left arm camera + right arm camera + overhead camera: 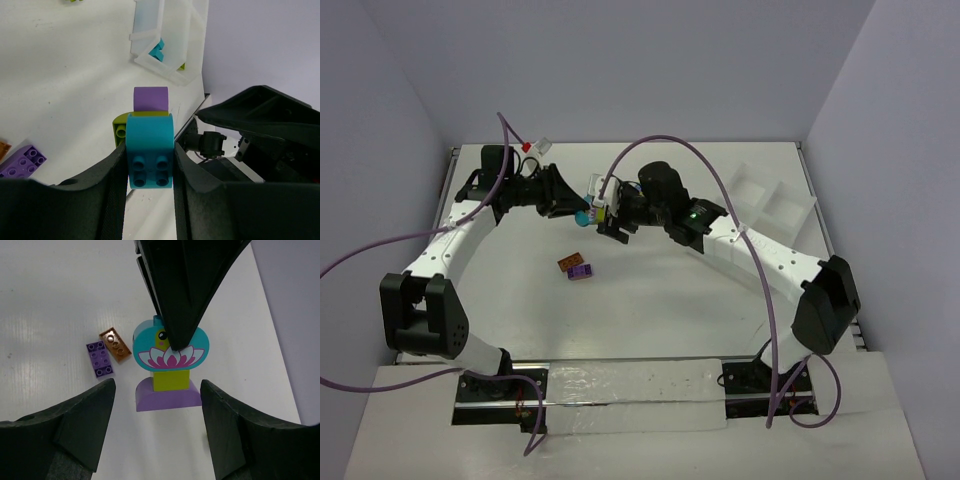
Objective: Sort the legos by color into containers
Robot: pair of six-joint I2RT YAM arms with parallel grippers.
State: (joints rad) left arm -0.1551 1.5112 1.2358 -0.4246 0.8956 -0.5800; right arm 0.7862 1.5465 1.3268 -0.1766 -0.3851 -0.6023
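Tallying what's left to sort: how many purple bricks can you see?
2. One purple brick lies flat on the table beside an orange brick; a second purple piece ends the stack held in the left claw. More may hide in the tray.

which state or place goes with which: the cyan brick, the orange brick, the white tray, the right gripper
Things:
1. cyan brick
2. orange brick
3. white tray
4. right gripper

Places and states:
a. open, gripping nothing
b. lying on the table beside the purple brick
c. clamped in the left gripper
d. far right part of the table

Pairs: 1-c, 2-b, 3-d, 4-a
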